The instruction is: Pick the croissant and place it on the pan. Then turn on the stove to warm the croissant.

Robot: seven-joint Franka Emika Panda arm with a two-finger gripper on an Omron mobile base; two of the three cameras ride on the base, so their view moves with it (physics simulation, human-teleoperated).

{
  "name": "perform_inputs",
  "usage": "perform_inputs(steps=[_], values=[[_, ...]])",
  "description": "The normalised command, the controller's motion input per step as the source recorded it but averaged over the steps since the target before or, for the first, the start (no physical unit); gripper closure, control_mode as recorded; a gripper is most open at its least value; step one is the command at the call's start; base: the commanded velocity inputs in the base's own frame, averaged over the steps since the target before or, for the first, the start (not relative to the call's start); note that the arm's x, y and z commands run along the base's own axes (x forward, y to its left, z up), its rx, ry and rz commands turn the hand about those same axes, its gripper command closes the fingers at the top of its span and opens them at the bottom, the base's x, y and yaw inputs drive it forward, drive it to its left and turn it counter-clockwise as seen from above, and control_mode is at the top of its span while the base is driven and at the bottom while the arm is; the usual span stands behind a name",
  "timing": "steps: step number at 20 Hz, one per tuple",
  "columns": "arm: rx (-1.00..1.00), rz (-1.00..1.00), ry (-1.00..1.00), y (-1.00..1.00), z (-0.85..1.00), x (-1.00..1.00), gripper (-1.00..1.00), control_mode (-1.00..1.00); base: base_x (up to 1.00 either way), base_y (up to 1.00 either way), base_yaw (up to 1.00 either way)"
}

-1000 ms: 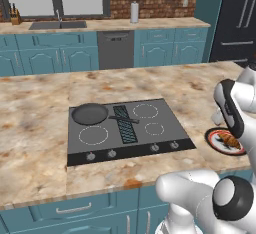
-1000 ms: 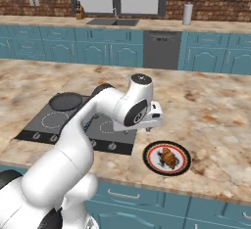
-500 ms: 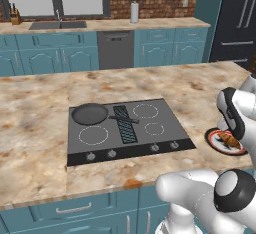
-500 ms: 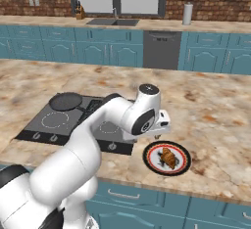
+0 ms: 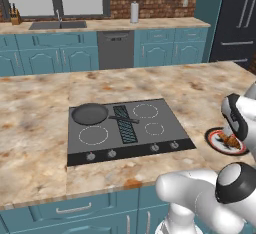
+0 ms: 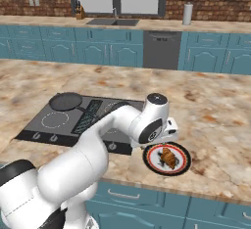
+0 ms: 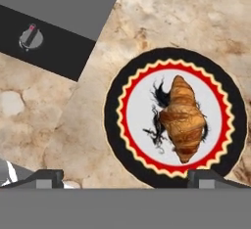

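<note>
The croissant (image 7: 182,120) lies golden-brown on a round red-rimmed plate (image 7: 112,125), right of the stove (image 5: 115,143) on the counter. My gripper (image 7: 126,178) hovers above the plate, open, with its dark fingertips (image 7: 46,176) spread wide and nothing between them; the croissant sits ahead of the right tip. From the right base view, my hand (image 6: 169,129) hangs just over the plate (image 6: 148,160) and croissant (image 6: 169,157). The dark pan (image 5: 90,113) rests on the stove's rear left burner, its thin handle pointing right. Several grey knobs (image 5: 112,153) line the stove's front strip.
One knob (image 7: 31,38) with a red mark shows at the hand view's upper left. The marble island (image 5: 35,143) stretches around the stove. A sink (image 5: 57,25) and a paper towel roll (image 5: 134,12) stand on the far counter.
My hand has moved right and down, from beside the stove's front corner to above the plate. The jaws stayed open; the croissant and pan have not moved.
</note>
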Motion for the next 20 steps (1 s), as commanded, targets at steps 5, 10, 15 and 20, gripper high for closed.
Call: perform_inputs(steps=[5, 10, 15, 20], values=[[0.00, 0.00, 0.00, -0.31, -0.07, 0.00, -1.00, -1.00, 0.00, 0.00, 0.00], [0.00, 0.00, 0.00, -0.11, -0.09, 0.00, -1.00, -1.00, 0.00, 0.00, 0.00], [0.00, 0.00, 0.01, 0.00, -0.29, 0.01, -1.00, -1.00, 0.00, 0.00, 0.00], [0.00, 0.00, 0.02, -0.04, -0.27, 0.03, -1.00, -1.00, 0.00, 0.00, 0.00]])
